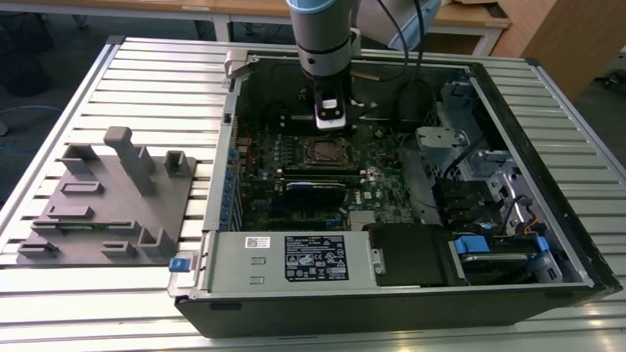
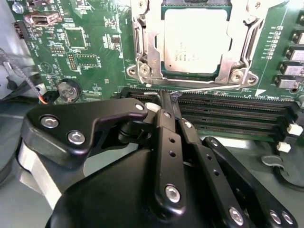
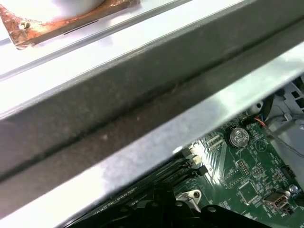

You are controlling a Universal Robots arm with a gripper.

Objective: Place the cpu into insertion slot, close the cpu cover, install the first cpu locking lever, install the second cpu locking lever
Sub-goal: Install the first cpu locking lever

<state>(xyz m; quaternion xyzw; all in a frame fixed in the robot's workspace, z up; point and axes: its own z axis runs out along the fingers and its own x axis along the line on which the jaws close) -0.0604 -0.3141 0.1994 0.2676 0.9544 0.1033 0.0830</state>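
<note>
The cpu (image 2: 195,40) lies flat under the closed cpu cover (image 2: 142,45) (faint unreadable print on top), the gripper (image 2: 164,102) pinched shut on a thin locking lever (image 2: 209,88)

Nothing here can be properly read from where I stand. The black-and-white label (image 1: 315,257) on the power supply (image 1: 284,282) carries fine print and symbols, all too small. A white sticker (image 1: 256,242) sits beside it. In the second wrist view, faint grey lines mark the cpu (image 2: 194,40), and tiny white lettering dots the circuit board (image 2: 90,47).
</note>
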